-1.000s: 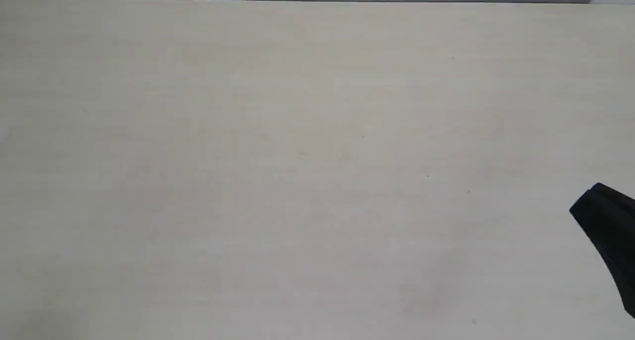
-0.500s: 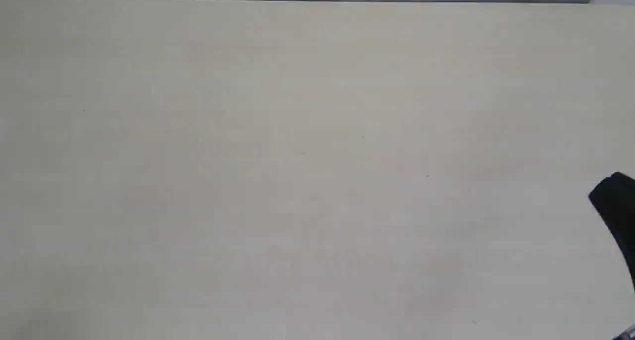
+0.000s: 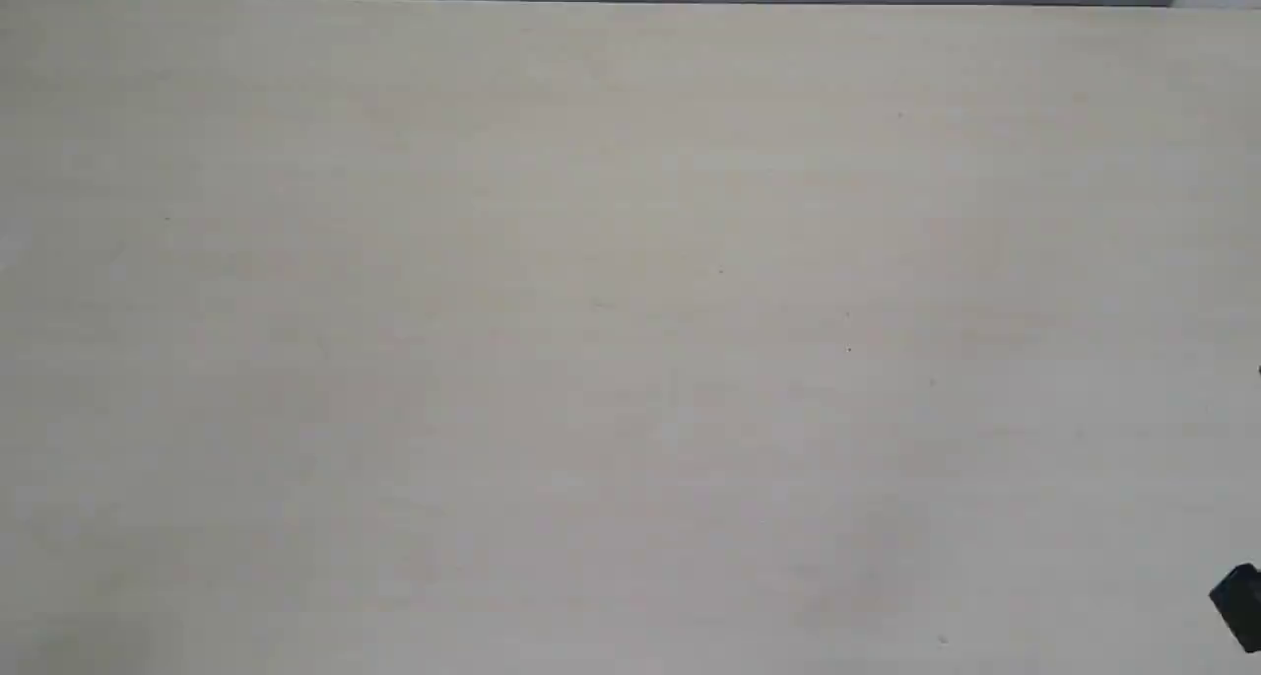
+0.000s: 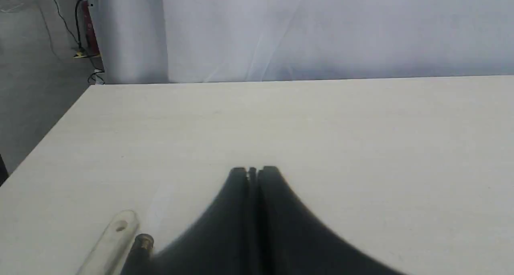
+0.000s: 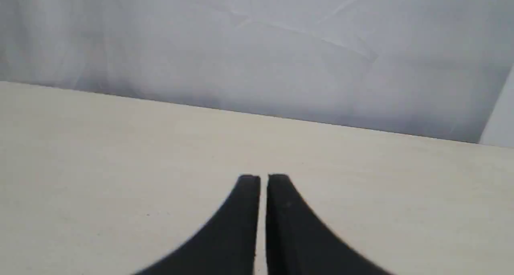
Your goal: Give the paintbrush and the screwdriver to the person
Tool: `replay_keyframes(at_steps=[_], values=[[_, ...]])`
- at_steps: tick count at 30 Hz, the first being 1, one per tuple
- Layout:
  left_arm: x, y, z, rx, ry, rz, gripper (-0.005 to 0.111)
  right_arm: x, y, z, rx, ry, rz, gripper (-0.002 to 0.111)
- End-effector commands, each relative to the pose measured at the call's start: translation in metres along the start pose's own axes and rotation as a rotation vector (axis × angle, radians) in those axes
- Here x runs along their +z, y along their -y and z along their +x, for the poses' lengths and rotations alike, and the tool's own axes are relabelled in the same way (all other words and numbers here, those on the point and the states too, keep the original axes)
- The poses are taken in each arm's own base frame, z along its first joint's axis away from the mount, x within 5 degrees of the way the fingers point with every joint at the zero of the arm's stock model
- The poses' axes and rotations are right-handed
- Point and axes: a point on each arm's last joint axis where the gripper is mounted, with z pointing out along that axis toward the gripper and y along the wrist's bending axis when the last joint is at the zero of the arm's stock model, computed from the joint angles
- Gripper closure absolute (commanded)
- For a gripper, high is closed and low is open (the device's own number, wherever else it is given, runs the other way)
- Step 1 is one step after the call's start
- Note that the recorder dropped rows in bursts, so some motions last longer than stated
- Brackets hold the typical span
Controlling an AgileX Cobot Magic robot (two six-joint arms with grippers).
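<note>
Left wrist view: the left gripper (image 4: pixel 252 170) has its two black fingers (image 4: pixel 237 186) pressed together with nothing between them, hovering over the pale table (image 4: pixel 361 146). Taking the way those fingers point as twelve o'clock, the paintbrush (image 4: pixel 114 235) lies on the table back at about eight o'clock; only the rounded end of its light handle shows, with the hole in it. Just beside it, on the side nearer the gripper, lies the screwdriver (image 4: pixel 141 245), of which a gold collar and a bit of black handle can be seen before the gripper and the picture's edge hide the rest. Whether the two tools touch cannot be told. Beyond the table's far edge hangs a white curtain (image 4: pixel 321 26).

Right wrist view: the right gripper (image 5: pixel 264 178) has its fingers nearly together, a thin slit between them, and it holds nothing.

Exterior view: a dark corner of the right arm (image 3: pixel 1239 604) shows at about four o'clock, at the picture's edge
</note>
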Motion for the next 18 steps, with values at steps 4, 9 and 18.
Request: replay_keyframes(at_steps=[4, 9, 18], values=[[0.0000, 0.0005, -0.0003, -0.004, 0.010, 0.008, 0.107, -0.0002, 0.0000, 0.0066, -0.072, -0.062, 0.012, 0.104], [0.0000, 0.0005, -0.0003, -0.004, 0.010, 0.008, 0.107, -0.0004, -0.0006, 0.0092, -0.093, -0.090, 0.003, 0.104], [0.0000, 0.0005, -0.0006, -0.003, 0.013, 0.008, 0.107, -0.0004, 0.0004, 0.0100, -0.089, -0.100, 0.023, 0.104]])
